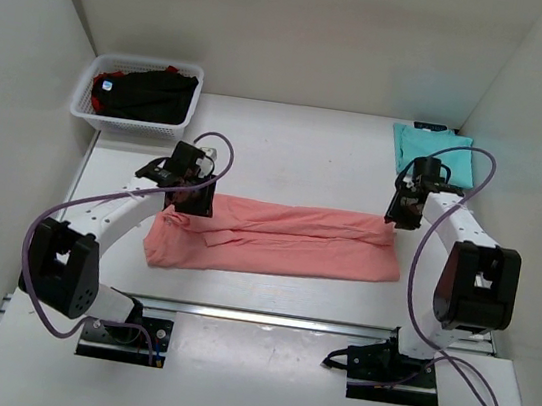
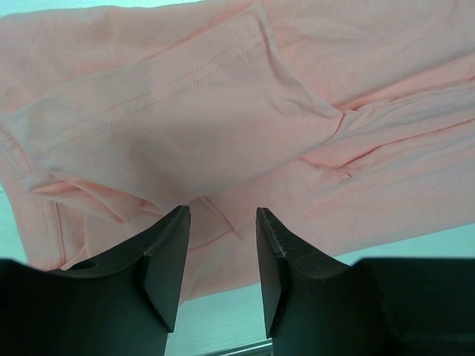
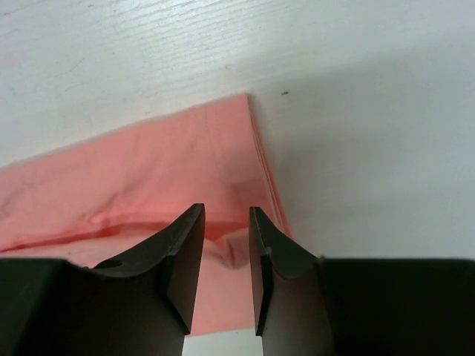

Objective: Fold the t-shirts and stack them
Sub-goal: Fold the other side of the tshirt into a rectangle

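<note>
The salmon-pink t-shirt (image 1: 276, 239) lies folded lengthwise into a long strip across the middle of the table. My left gripper (image 1: 191, 197) is open and empty just above its left end, where a sleeve (image 2: 178, 119) lies folded over. My right gripper (image 1: 400, 216) is open and empty above the strip's right far corner (image 3: 237, 141). A teal t-shirt (image 1: 435, 150) lies folded at the far right. Black and red shirts (image 1: 145, 92) sit in the basket.
A white mesh basket (image 1: 87, 109) stands at the far left corner. White walls close the table on the left, back and right. A metal rail (image 1: 285, 321) runs along the near edge between the arm bases.
</note>
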`<act>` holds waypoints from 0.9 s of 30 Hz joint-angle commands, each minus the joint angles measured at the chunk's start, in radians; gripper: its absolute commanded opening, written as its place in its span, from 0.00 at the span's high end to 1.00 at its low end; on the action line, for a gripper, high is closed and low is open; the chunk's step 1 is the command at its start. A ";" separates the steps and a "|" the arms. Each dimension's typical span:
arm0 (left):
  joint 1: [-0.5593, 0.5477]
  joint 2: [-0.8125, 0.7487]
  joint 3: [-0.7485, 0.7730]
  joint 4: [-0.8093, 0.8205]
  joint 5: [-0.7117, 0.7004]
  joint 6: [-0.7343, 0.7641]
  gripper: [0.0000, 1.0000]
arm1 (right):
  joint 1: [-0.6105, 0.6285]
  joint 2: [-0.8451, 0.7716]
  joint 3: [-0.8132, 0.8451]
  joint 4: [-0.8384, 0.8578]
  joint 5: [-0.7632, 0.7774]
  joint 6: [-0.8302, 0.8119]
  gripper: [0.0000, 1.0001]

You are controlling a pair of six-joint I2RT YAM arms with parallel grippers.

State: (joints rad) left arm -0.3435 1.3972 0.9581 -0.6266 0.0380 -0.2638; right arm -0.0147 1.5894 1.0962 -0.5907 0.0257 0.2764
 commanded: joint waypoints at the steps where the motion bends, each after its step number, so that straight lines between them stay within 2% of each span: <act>1: -0.008 -0.004 -0.025 0.030 0.011 -0.020 0.48 | -0.017 0.049 0.031 0.054 -0.017 -0.025 0.72; 8: 0.021 -0.017 -0.036 0.025 0.003 -0.011 0.47 | -0.025 0.121 0.044 0.077 -0.020 -0.029 0.69; 11: 0.014 -0.014 -0.044 0.031 0.005 -0.012 0.47 | -0.028 0.148 0.045 0.086 -0.042 -0.034 0.62; 14: 0.014 -0.015 -0.050 0.038 0.016 -0.017 0.48 | -0.036 0.170 0.060 0.088 -0.062 -0.025 0.63; 15: 0.015 -0.017 -0.062 0.038 0.013 -0.020 0.49 | -0.036 0.173 0.063 0.089 -0.067 -0.023 0.69; 17: 0.023 -0.015 -0.053 0.041 0.010 -0.017 0.48 | -0.033 0.175 0.091 0.086 -0.069 -0.026 0.95; 18: 0.017 -0.014 -0.052 0.035 0.013 -0.015 0.49 | -0.030 0.172 0.096 0.085 -0.070 -0.026 1.00; 23: 0.018 -0.003 -0.053 0.044 0.019 -0.018 0.48 | -0.039 0.161 0.155 0.078 -0.121 0.000 1.00; 27: 0.014 0.002 -0.051 0.047 0.020 -0.020 0.49 | -0.083 0.168 0.169 0.129 -0.246 0.052 1.00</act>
State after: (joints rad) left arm -0.3290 1.4002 0.9096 -0.6022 0.0391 -0.2760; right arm -0.0570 1.7668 1.2320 -0.5175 -0.1318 0.2821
